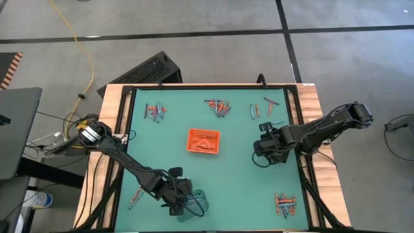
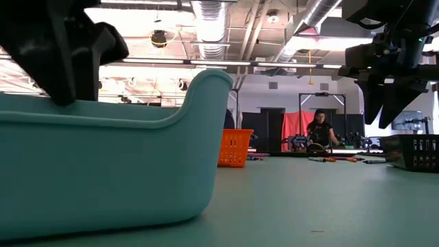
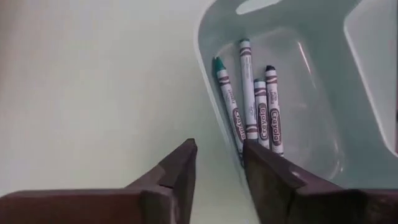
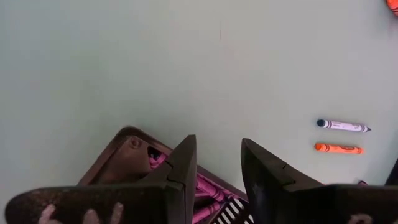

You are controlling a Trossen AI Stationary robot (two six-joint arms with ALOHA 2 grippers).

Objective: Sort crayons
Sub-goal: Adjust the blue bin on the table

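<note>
High view: left gripper (image 1: 183,206) over teal tray (image 1: 202,197) at mat's near edge; right gripper (image 1: 264,154) right of orange tray (image 1: 204,142); crayons (image 1: 155,112) scattered in clusters across mat (image 1: 233,175).
Low view: teal tray wall (image 2: 103,165) close up; orange tray (image 2: 235,147) farther back.
Left wrist: fingers (image 3: 177,171) parted, empty, above tray rim; four crayons (image 3: 252,102) lying inside tray.
Right wrist: fingers (image 4: 186,165) parted, empty, above black tray (image 4: 134,152) holding pink crayons (image 4: 208,186); two loose crayons (image 4: 341,137) on mat.
</note>
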